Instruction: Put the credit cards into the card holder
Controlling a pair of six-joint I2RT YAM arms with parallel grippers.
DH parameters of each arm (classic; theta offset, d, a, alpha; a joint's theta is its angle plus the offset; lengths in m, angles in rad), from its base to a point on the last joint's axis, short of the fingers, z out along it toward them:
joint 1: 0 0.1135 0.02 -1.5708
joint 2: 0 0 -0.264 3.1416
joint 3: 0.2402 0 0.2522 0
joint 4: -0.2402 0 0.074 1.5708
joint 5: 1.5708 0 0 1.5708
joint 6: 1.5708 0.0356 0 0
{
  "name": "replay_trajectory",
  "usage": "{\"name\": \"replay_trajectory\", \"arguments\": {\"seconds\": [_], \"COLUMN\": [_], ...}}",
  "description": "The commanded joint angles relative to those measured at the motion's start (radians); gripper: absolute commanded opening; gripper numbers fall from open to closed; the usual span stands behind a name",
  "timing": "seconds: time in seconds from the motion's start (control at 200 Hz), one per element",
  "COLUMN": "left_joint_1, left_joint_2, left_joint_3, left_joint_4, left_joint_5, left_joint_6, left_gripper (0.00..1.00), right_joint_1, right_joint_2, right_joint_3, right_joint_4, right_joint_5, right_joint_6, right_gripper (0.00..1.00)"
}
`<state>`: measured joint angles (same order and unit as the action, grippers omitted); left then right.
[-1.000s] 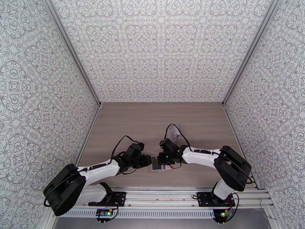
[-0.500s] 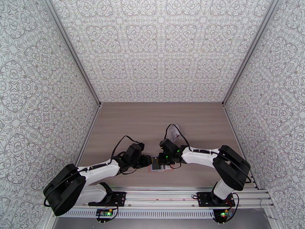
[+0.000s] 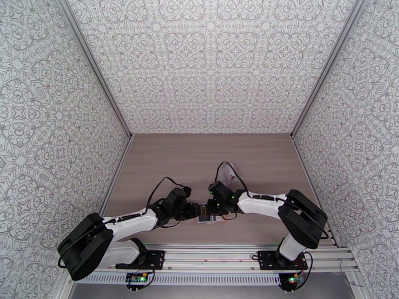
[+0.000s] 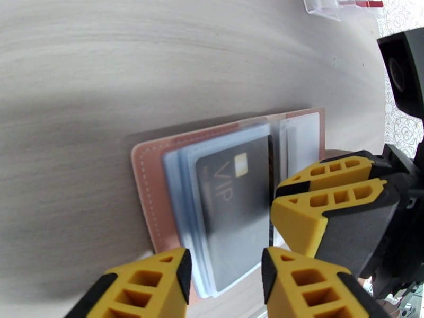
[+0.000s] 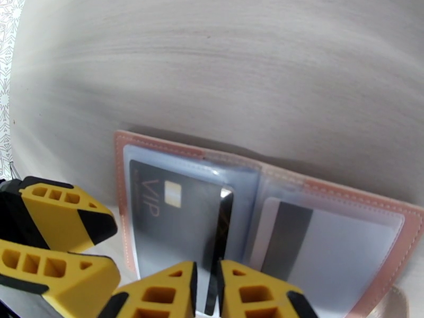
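The pinkish card holder (image 3: 208, 221) lies open and flat on the table. Its left sleeve holds a black VIP card (image 4: 233, 208) (image 5: 175, 218). A white card with a dark stripe (image 5: 328, 245) sits in the right sleeve. My left gripper (image 4: 225, 258) (image 3: 193, 211) is open, its fingers either side of the black card's near end, over the holder's (image 4: 151, 197) left half. My right gripper (image 5: 208, 268) (image 3: 215, 210) reaches in from the opposite side, over the holder's (image 5: 413, 223) fold. Its fingers are shut on a thin dark edge beside the VIP card.
A crinkly clear plastic pouch (image 3: 228, 173) (image 4: 339, 3) lies just behind the right arm. The two grippers (image 4: 276, 200) (image 5: 114, 245) work a finger's width apart over the holder. Bare wooden table (image 3: 199, 155) stretches back to patterned walls.
My left gripper has crept right, closer over the holder, and its fingers have spread slightly. The right gripper and the holder have stayed put.
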<state>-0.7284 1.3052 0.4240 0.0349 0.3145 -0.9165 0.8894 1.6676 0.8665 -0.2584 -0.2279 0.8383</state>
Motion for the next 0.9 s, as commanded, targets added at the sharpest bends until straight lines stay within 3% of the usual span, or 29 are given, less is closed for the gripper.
{"name": "replay_trajectory", "arguments": {"seconds": [0.0, 0.895], "left_joint_1": [-0.018, -0.034], "left_joint_2": [0.020, 0.030], "left_joint_3": [0.021, 0.041], "left_joint_4": [0.031, 0.039], "left_joint_5": [0.012, 0.015], "left_joint_6": [-0.015, -0.022], "left_gripper": [0.44, 0.44], "right_joint_1": [0.006, 0.006], "right_joint_2": [0.015, 0.015], "right_joint_3": [-0.007, -0.006], "right_joint_4": [0.010, 0.010], "right_joint_5": [0.006, -0.002], "right_joint_6": [-0.001, -0.005], "right_gripper": [0.19, 0.19]}}
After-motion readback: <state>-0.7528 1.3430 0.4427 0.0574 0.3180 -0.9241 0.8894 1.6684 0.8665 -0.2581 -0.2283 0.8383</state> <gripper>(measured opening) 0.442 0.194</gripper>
